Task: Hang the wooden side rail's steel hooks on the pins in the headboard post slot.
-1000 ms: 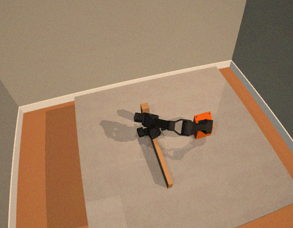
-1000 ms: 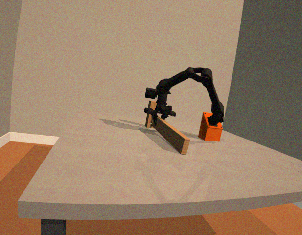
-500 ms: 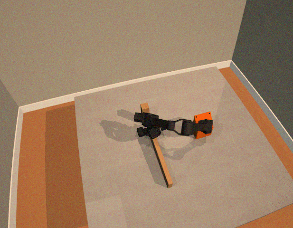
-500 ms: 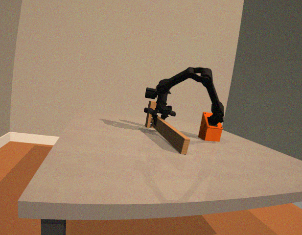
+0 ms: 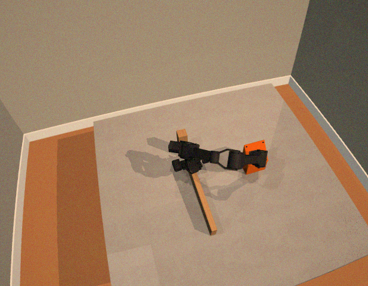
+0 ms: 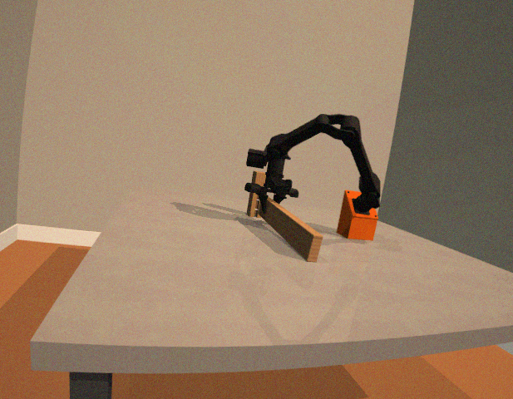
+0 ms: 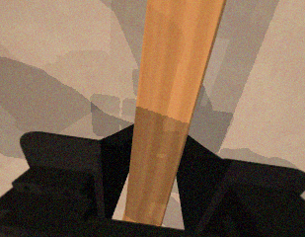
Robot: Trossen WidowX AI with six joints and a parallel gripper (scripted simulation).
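Observation:
The wooden side rail (image 5: 203, 201) (image 6: 293, 226) (image 7: 177, 64) stands on edge, running from the post toward the front. Its far end is low at the table, near or on it. The headboard post (image 5: 181, 133) (image 6: 253, 197) stands upright at the rail's other end. My gripper (image 6: 270, 204) (image 7: 157, 128) points down and is shut on the rail near its post end. Small light metal bits show between the rail end and the post in the exterior view. Whether the hooks sit on the pins cannot be told; the arm hides that joint in the top view.
The arm's orange base (image 5: 250, 167) (image 6: 362, 227) stands on the table (image 5: 254, 230) (image 6: 183, 292) to the right of the rail. The arm arches over from there to the rail. Walls stand behind the table and at its sides.

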